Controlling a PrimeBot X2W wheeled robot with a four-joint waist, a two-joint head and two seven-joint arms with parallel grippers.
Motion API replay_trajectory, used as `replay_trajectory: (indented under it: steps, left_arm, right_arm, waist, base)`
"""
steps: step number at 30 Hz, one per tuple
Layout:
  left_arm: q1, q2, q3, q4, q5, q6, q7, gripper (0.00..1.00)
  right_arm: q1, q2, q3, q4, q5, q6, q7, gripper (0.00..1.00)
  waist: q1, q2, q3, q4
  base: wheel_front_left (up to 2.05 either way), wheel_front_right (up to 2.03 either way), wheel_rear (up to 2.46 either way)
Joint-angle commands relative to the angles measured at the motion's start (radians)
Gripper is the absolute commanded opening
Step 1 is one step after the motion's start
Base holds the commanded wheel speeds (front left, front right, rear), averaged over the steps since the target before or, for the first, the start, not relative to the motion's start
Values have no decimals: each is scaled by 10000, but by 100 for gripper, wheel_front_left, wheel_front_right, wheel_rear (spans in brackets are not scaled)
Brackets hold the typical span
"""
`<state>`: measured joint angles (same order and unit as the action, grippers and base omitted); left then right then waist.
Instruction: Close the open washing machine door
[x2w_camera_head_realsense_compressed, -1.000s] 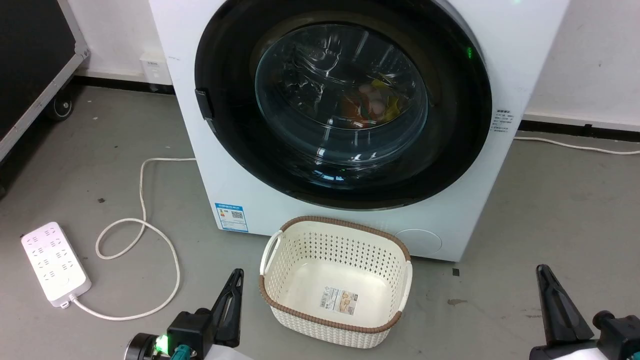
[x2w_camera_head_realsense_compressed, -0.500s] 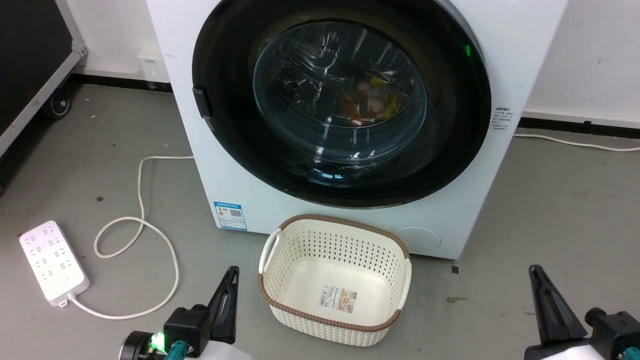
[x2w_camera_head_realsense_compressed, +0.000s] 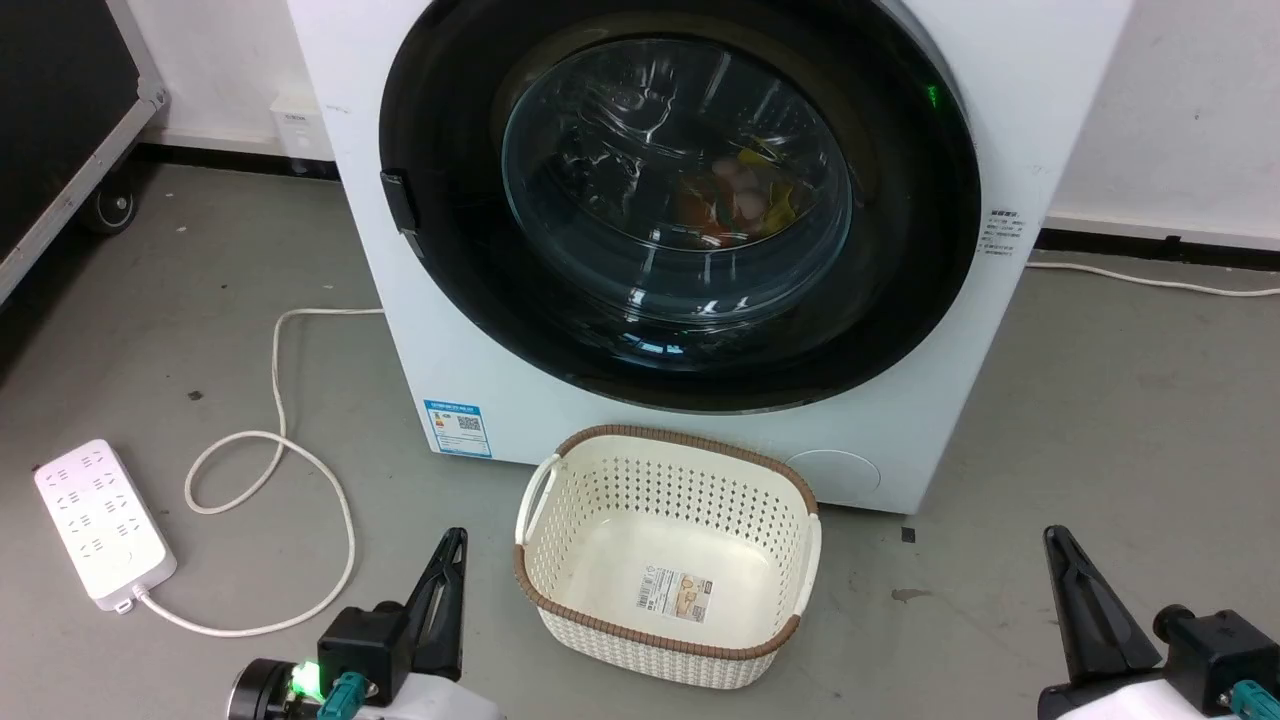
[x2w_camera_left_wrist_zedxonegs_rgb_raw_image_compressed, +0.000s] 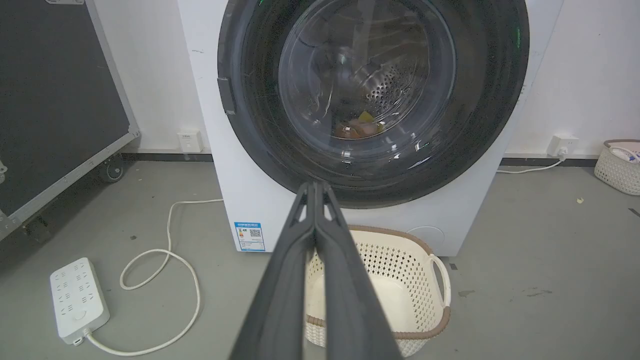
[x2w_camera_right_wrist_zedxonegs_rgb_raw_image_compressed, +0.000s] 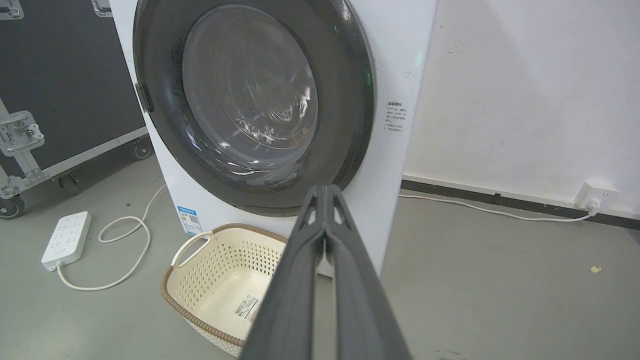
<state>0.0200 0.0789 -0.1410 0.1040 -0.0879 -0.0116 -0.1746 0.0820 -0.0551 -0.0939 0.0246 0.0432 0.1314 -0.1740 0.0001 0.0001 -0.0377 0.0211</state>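
The washing machine door (x2w_camera_head_realsense_compressed: 675, 190), round and black-rimmed with a bulging glass bowl, lies flat against the front of the white washer (x2w_camera_head_realsense_compressed: 460, 350); I see no gap at its rim. Coloured laundry shows through the glass. Its latch tab (x2w_camera_head_realsense_compressed: 397, 205) sits at the rim's left side. My left gripper (x2w_camera_head_realsense_compressed: 455, 540) is low at the left, shut and empty, well short of the door. My right gripper (x2w_camera_head_realsense_compressed: 1055, 535) is low at the right, also shut and empty. The door (x2w_camera_left_wrist_zedxonegs_rgb_raw_image_compressed: 372, 85) stands beyond the left gripper (x2w_camera_left_wrist_zedxonegs_rgb_raw_image_compressed: 315, 186), and the door (x2w_camera_right_wrist_zedxonegs_rgb_raw_image_compressed: 250, 105) is up and left of the right gripper (x2w_camera_right_wrist_zedxonegs_rgb_raw_image_compressed: 325, 189).
A cream laundry basket (x2w_camera_head_realsense_compressed: 690, 440) stands empty on the grey floor just before the washer, between my grippers. A white power strip (x2w_camera_head_realsense_compressed: 95, 520) and its looped cable (x2w_camera_head_realsense_compressed: 300, 470) lie at the left. A black wheeled case (x2w_camera_head_realsense_compressed: 50, 120) is at the far left, and another basket (x2w_camera_left_wrist_zedxonegs_rgb_raw_image_compressed: 620, 165) at the right wall.
The whole head view has shifted slightly, so the camera moved. Both grippers sit a little further left in it. The door looks the same.
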Motion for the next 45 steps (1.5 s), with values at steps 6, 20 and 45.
replay_trajectory:
  steps: [6,20,45]
  left_arm:
    - [-76,-37,157,-126,145,42,164,0]
    - [-98,-82,384,-291,278,55,450,0]
    - [-138,-163,789,-587,515,79,962,0]
  right_arm:
    - [-193,19,88,-77,-82,-3,150,0]
    - [-306,24,242,-108,-146,-4,438,0]
    - [-509,34,517,-163,-259,-5,952,0]
  waist:
    - [-1,-1,28,-15]
    - [-1,-1,91,-51]
    - [-1,-1,204,-114]
  base:
    - [0,0,0]
    - [0,0,0]
    - [0,0,0]
